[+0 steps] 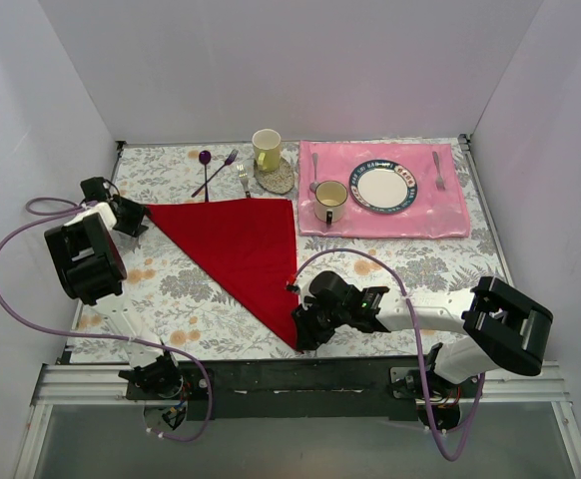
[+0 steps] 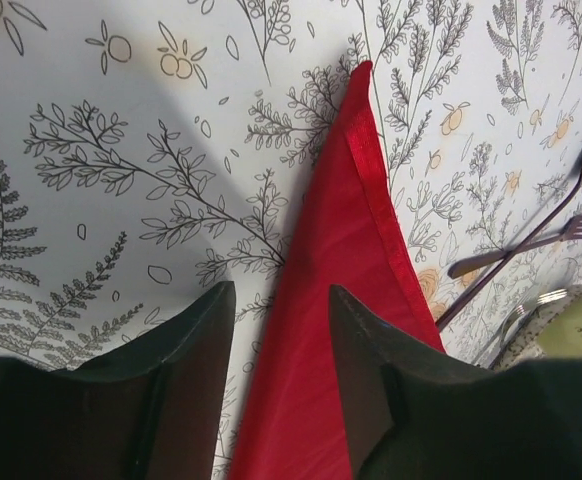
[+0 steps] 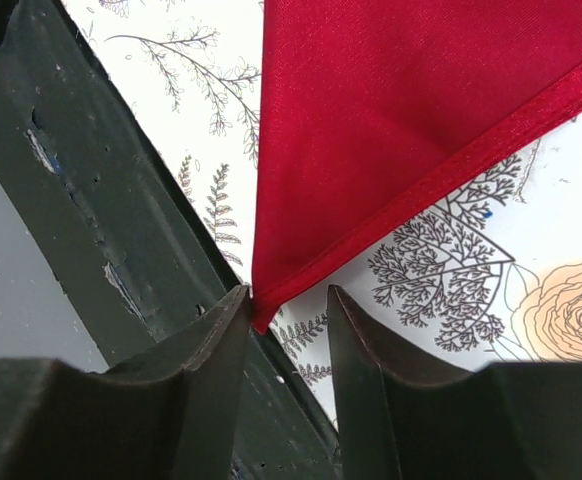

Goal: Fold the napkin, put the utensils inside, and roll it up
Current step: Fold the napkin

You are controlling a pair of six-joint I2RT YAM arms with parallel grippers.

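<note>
Gripping: nothing in either one, as far as I can see. My left gripper stands spread, with a clear gap between its fingers. My right gripper is parted the same way.
Between my left fingers: the napkin. A narrow red point of it runs through the gap and ends in a hemmed tip a little ahead of the fingertips.
At my right fingertips: the napkin's other sharp corner. Its tip sits right at the inner edge of one finger, whether touching I cannot tell, close beside the black rail.
Lie of the napkin: folded to a triangle, flat on the patterned tabletop. It stretches from one gripper to the other, and its third corner lies away on the far side of both.
How it will handle: soft, light, thin cloth. I expect it to droop when lifted and to slide on the smooth top. The two layers may part if I catch only one.
Where to take hold: at the corners, on the stitched hem, pinching both layers together low against the table.
Beyond my left gripper, off to its right: a purple spoon and fork, crossed.
Past those: a silver-tined fork beside a yellow mug.
Farthest from my left gripper: a pink placemat.
Step, as I judge it: the first fold looks made, and no utensil lies on the cloth yet.
</note>
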